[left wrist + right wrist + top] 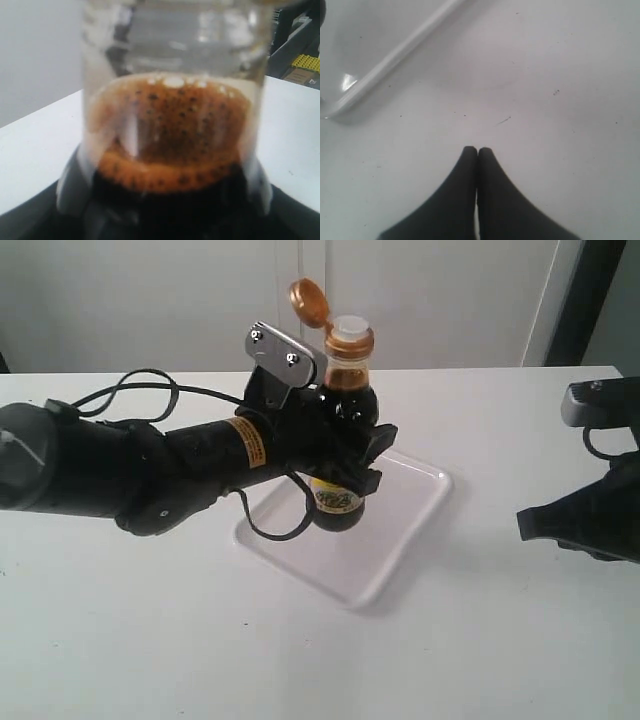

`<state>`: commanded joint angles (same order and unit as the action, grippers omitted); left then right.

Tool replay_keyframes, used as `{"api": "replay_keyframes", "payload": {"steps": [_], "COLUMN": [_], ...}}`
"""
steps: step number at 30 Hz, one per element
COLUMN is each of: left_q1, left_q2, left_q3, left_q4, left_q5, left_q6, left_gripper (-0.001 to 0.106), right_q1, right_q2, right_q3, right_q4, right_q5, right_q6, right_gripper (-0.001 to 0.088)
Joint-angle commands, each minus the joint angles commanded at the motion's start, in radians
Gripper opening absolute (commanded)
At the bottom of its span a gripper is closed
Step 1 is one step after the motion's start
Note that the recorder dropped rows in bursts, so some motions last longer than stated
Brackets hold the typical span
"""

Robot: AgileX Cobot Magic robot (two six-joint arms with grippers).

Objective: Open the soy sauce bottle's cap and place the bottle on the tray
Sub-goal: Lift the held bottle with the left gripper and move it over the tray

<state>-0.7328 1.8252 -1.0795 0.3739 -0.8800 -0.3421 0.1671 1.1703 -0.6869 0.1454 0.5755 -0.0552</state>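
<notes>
Left end effector [345, 455] clamped around the body of the soy sauce bottle [345, 400], black fingers [375, 445] wrapped across the glass just above the label. Bottle held upright above the tray [410, 525], base appearing just clear of the tray floor, though contact hard to judge from the exterior view. Cap [310, 302] flipped back on its hinge, tilted up and away to the left of the neck, white spout [350, 332] exposed at the top. Dark liquid filling the bottle up into the shoulder.

Seen close in the left wrist view: bottle [172, 100] filling most of the frame, clear glass neck above, a foamy amber surface with bubbles at the liquid line, dark liquid below. White desk [35, 150] visible on either side.

Tray lying flat on the white desk [150, 640], set at an angle, one corner towards the right arm.

Right end effector [560, 525] low over the desk at the right edge of the exterior view, well apart from the bottle and off the tray. In the right wrist view, right end effector [478, 150] fully closed, fingertips pressed together with nothing between them, bare desk [545, 75] beneath, tray rim [395, 55] running diagonally nearby.
</notes>
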Motion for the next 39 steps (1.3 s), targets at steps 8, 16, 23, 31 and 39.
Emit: {"api": "replay_keyframes", "payload": {"steps": [8,16,23,31,39], "left_q1": [0.000,0.000,0.002,0.002,0.002], "left_q2": [0.079,0.139,0.171,0.172,0.172], "left_q3": [-0.048,-0.051,-0.051,-0.051,-0.051], "left_q4": [-0.032,-0.124,-0.130,-0.134,-0.124], "left_q5": [-0.054,-0.100,-0.101,-0.092,-0.094], "left_q6": [0.019,0.092,0.100,0.100,0.100], "left_gripper": [0.000,0.000,0.000,0.000,0.064], "right_q1": [0.000,0.000,0.000,0.000,0.000], "right_q2": [0.000,0.000,0.000,0.000,0.000], "right_q3": [0.000,0.000,0.000,0.000,0.000], "right_q4": [0.000,0.000,0.000,0.000,0.002], "right_q5": [-0.005,-0.012,-0.016,-0.016,-0.016], "right_q6": [0.000,0.000,0.000,0.000,0.000], "right_gripper": [0.0000,0.0000,0.0000,0.0000,0.0000]}}
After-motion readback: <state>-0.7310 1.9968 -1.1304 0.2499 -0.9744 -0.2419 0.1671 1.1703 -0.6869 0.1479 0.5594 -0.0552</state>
